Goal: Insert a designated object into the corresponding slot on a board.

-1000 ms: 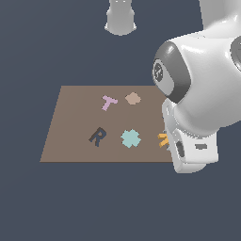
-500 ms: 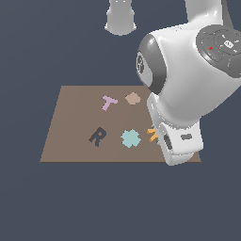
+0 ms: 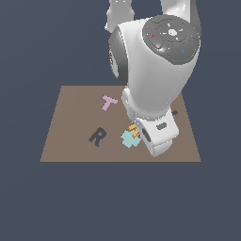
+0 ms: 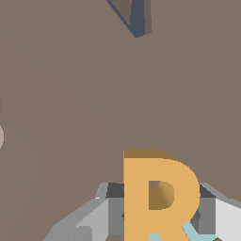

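Note:
The orange R (image 3: 133,130) is held in my gripper (image 3: 135,133), which is shut on it, just above the brown board (image 3: 70,122). In the wrist view the orange R (image 4: 157,195) stands between the grey fingers (image 4: 106,209) of my gripper (image 4: 160,209). The R hangs over the teal cross-shaped piece (image 3: 127,140), whose edge shows under it in the wrist view (image 4: 190,230). The dark R-shaped slot (image 3: 97,136) lies to the exterior view's left of the gripper, apart from it. The arm's big white body hides part of the board.
A pink T (image 3: 109,102) lies on the board behind the slot. A dark V-shaped recess (image 4: 135,16) shows in the wrist view, and a sliver of it beside the arm (image 3: 174,113). A tan piece (image 4: 1,136) peeks in at the wrist view's edge.
The arm has moved toward the exterior view's left with the orange R, from the board's right edge to over the teal cross. It now hides the tan piece.

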